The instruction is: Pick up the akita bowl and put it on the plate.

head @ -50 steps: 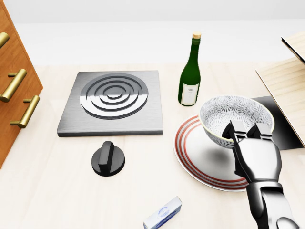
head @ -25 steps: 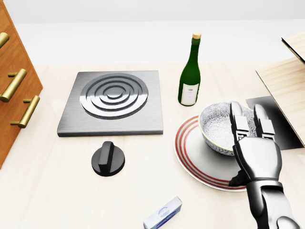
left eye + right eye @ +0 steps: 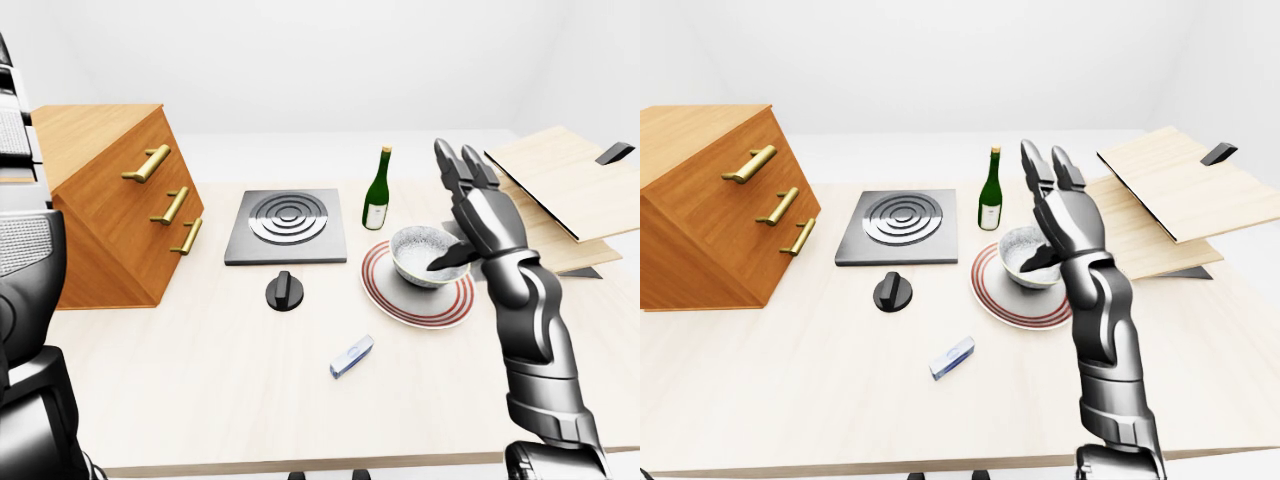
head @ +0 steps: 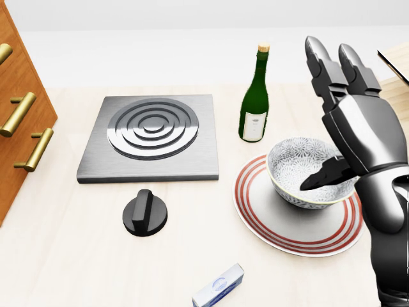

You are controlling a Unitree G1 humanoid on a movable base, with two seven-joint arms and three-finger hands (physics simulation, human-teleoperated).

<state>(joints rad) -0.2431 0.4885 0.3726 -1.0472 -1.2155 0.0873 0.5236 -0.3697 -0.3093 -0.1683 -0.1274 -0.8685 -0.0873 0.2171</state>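
Note:
The akita bowl (image 4: pixel 300 167), white with a fine grey pattern, stands upright on the white plate with red rings (image 4: pixel 281 227), toward the plate's upper right in the head view. My right hand (image 4: pixel 329 115) is open and raised above the bowl's right side. Its two fingers (image 4: pixel 319 61) point up and the thumb (image 4: pixel 324 174) hangs over the bowl's rim; nothing is held. My left hand (image 3: pixel 22 300) shows, at the left edge of the left-eye view, and its fingers point up.
A green wine bottle (image 4: pixel 254 102) stands just above the plate. Left of it lie a square steel burner plate (image 4: pixel 152 134) and a black knob (image 4: pixel 144 213). A small blue-white box (image 4: pixel 219 286) lies lower down. A wooden drawer cabinet (image 3: pixel 110 200) is at left, stacked wooden boards (image 3: pixel 560 190) at right.
The bowl came down onto the plate. My right hand then let go of its rim, opened and rose above it.

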